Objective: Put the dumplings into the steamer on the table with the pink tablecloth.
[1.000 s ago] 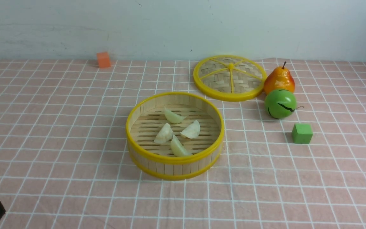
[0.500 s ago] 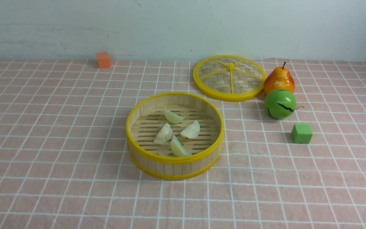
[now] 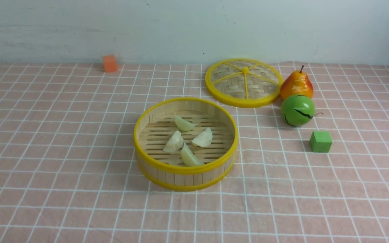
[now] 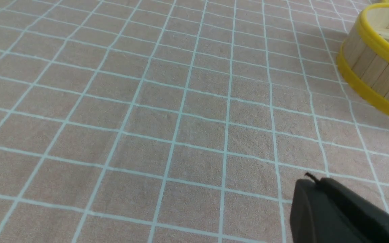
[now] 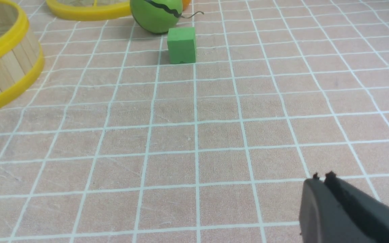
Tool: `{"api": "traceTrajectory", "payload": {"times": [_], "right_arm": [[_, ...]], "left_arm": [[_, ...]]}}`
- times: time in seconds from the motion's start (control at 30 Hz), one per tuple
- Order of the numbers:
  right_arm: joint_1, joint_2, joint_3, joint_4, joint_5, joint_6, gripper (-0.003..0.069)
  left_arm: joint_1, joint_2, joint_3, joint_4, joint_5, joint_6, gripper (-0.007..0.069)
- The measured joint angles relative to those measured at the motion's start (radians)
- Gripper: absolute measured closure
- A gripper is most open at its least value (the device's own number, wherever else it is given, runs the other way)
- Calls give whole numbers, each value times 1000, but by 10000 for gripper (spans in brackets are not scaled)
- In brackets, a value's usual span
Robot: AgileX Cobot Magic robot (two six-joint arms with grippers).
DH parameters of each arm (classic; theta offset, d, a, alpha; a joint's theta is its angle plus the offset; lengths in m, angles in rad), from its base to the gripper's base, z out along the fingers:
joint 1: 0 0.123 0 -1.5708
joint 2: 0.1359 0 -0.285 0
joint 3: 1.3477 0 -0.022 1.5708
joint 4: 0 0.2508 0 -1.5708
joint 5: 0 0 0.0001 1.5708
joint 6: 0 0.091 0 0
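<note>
The steamer point(image 3: 185, 170), a round bamboo basket with yellow rims, stands mid-table on the pink tablecloth point(image 3: 62, 141). Several pale crescent dumplings lie on its slatted floor, among them one at the back point(image 3: 184, 123), one on the left point(image 3: 174, 142) and one at the front point(image 3: 189, 156). Neither arm shows in the front view. My left gripper point(image 4: 311, 180) is shut and empty, low over bare cloth, with the steamer's wall point(image 4: 370, 64) well off to one side. My right gripper point(image 5: 321, 179) is shut and empty over bare cloth, with the steamer point(image 5: 5, 67) at the frame's edge.
The flat woven lid point(image 3: 243, 82) lies behind the steamer to the right. A pear point(image 3: 296, 84), a green ball point(image 3: 297, 110) and a green cube point(image 3: 320, 141) stand right of it. An orange cube point(image 3: 109, 63) sits far back left by the wall.
A dark gripper tip at the front view's lower left corner one second ago has left that view. The steamer and dumplings have not moved.
</note>
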Motion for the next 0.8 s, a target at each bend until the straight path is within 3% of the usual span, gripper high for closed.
{"api": "traceTrajectory", "payload": {"times": [0.8], "right_arm": [[0, 0, 0, 0, 0, 0, 620]], "left_arm": [[0, 0, 0, 0, 0, 0, 638]]}}
